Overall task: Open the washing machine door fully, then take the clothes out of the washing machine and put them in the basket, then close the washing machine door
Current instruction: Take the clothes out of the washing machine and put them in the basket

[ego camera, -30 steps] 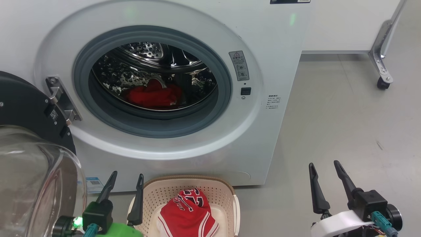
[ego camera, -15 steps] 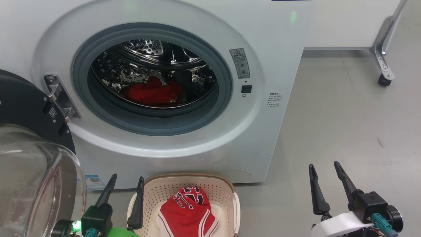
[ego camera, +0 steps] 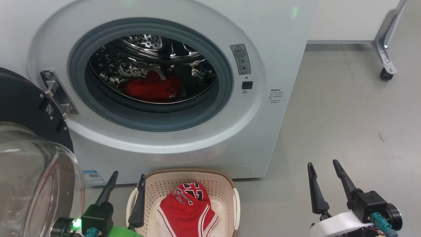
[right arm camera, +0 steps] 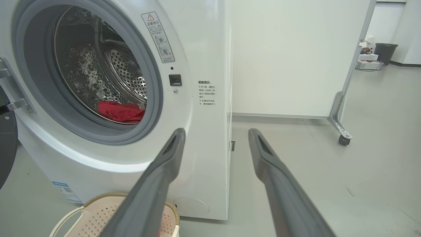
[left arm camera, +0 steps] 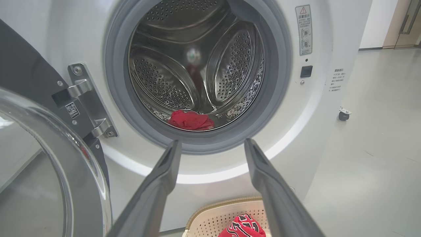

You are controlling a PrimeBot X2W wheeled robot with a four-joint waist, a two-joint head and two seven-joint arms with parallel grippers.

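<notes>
The left gripper (left arm camera: 212,142), fingers spread and empty, points at the washing machine (left arm camera: 329,131). A red garment (left arm camera: 190,120) lies in the steel drum (left arm camera: 164,82). The door (left arm camera: 19,65) stands open at the left. Below, the basket (left arm camera: 210,219) holds a lettered red garment (left arm camera: 243,227).

1. Bright, even indoor light; shadows on the floor (ego camera: 345,125) are faint and soft.
2. The steel drum (ego camera: 131,65) is full of hard glints and dark towards the back.
3. Two green reflection spots sit on the white washing machine (ego camera: 293,14) front.
4. The door (ego camera: 33,177) glass carries pale reflections.
5. Wrist views: lines bow at the edges, and the near fingers (left arm camera: 158,191) are soft and out of focus.
</notes>
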